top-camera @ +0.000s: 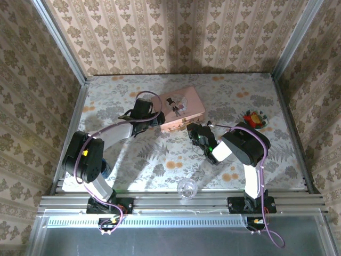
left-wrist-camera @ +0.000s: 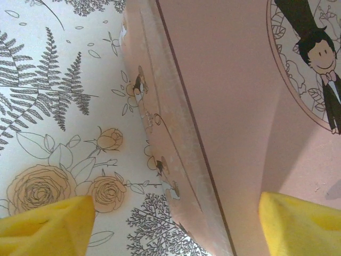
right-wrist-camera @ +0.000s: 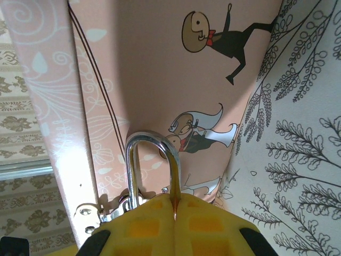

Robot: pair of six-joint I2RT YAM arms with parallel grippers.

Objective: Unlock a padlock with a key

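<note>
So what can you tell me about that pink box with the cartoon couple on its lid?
The flat rectangular pink box lies askew on the floral table, lid closed. The lid bears a cartoon bride and groom; its sides carry small couples too. A silvery padlock shackle sits at its near-side metal clasp.

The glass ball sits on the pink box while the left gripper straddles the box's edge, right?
No: the top external view shows the glass ball on the table near its front edge, not on the pink box. The rest holds.
</note>
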